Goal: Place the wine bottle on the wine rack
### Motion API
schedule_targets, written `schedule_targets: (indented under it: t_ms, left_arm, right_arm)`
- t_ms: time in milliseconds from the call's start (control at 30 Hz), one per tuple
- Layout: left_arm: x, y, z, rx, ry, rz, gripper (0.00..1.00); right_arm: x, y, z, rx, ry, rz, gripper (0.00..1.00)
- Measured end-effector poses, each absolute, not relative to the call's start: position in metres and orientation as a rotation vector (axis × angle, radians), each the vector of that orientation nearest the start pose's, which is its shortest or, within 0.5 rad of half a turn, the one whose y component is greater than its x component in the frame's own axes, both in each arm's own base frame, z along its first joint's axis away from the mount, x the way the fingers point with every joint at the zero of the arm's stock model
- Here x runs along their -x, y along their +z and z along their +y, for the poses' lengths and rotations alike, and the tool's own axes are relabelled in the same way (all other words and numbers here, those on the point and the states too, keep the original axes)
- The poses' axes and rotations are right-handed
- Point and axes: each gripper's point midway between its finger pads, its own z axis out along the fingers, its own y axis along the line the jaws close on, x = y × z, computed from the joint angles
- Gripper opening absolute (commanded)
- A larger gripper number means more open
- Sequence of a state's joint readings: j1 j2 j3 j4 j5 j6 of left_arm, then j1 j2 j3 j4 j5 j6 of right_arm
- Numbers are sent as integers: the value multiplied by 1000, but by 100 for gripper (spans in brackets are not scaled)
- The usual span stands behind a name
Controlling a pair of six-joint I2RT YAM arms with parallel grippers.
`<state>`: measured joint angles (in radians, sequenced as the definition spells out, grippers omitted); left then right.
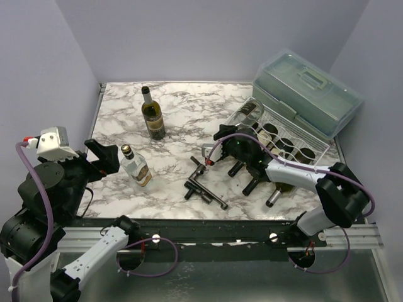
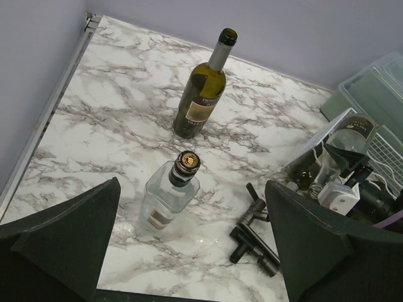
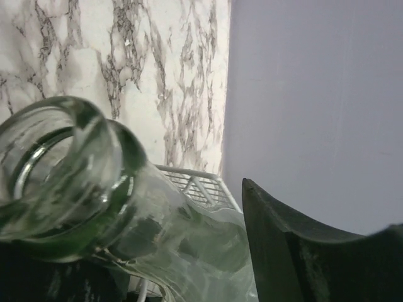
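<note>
Far to the left of the wine rack [image 1: 313, 153], your left gripper [image 1: 106, 156] hung over the marble table [image 1: 182, 135], jaws spread wide and nothing between them. A squat clear bottle [image 1: 136, 167] stood just ahead of it. Nearer the wine rack but well apart from it, a dark green wine bottle [image 1: 153, 116] stood upright. A black metal tool [image 1: 204, 182] lay on the table just left of the rack's near corner.

At the wine rack's left end, a pale green wine bottle [image 1: 249, 114] lay on its side in the outermost cradle, neck pointing toward your right gripper [image 1: 228, 135]. The wrist view showed one finger standing off the glass, so the grip read as released, though the other finger was hidden beneath the neck. Dark bottles [image 1: 275, 196] filled the cradles to its right, and a lidded grey-green box [image 1: 308, 91] sat behind the rack.

The step in hand looked like the set-down. Your next move called for a straight retreat along the neck, without nudging the bottle from its cradle.
</note>
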<state>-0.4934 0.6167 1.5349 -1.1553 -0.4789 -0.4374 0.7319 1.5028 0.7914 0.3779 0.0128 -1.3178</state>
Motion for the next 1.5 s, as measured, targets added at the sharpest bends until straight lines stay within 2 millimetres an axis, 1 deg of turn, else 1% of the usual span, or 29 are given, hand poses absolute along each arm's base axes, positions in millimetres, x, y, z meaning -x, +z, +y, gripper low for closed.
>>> schedule_targets:
  t_ms: [100,133,200,233,267,467,667,800,967,1033,1100,1167,1200,1333,1500]
  left_arm:
    - [-143,405,-3,288,-238,1763,99]
    - [-143,405,-3,288,-238,1763,99]
    - [-143,405,-3,289,-238,1763,99]
    - [-143,405,-3,289,-238,1763,99]
    - [-143,405,-3,289,-238,1763,99]
    - [-143,405,-3,289,-238,1763,99]
    - [-144,403,-4,291,-239,1766,99]
    - [-144,403,-4,291,-238,1768,99]
    - [-146,398,-5,286,-231,1783,99]
    - [-147,397,-6,284,-231,1788,99]
    - [-148,396,-7,282,-232,1793,99]
    - [-149,396,-9,281,-235,1797,99]
    - [-149,395,-9,279,-237,1800,99]
    - [-152,394,-12,275,-240,1809,99]
    - [-155,393,-15,272,-241,1821,99]
  right_arm:
    - [-367,159,272,1651,-391,1033,72]
    - [-365,156,271,1654,-387,1040,75]
    - [-364,151,269,1650,-379,1054,79]
    - [-364,150,269,1645,-373,1063,91]
    - [-364,149,268,1641,-368,1072,99]
    - [-364,146,266,1620,-334,1111,100]
    - [-360,144,269,1620,-300,1118,100]
    - [-349,144,274,1653,-249,1124,96]
    - [-336,141,285,1709,-172,1137,91]
    - [-332,139,288,1725,-147,1140,87]
    - [-329,139,291,1736,-133,1142,79]
    - [-327,138,293,1740,-125,1144,69]
    - [-327,138,294,1740,-123,1146,65]
    - [-331,142,296,1731,-132,1138,58]
    - [-337,145,298,1722,-177,1123,52]
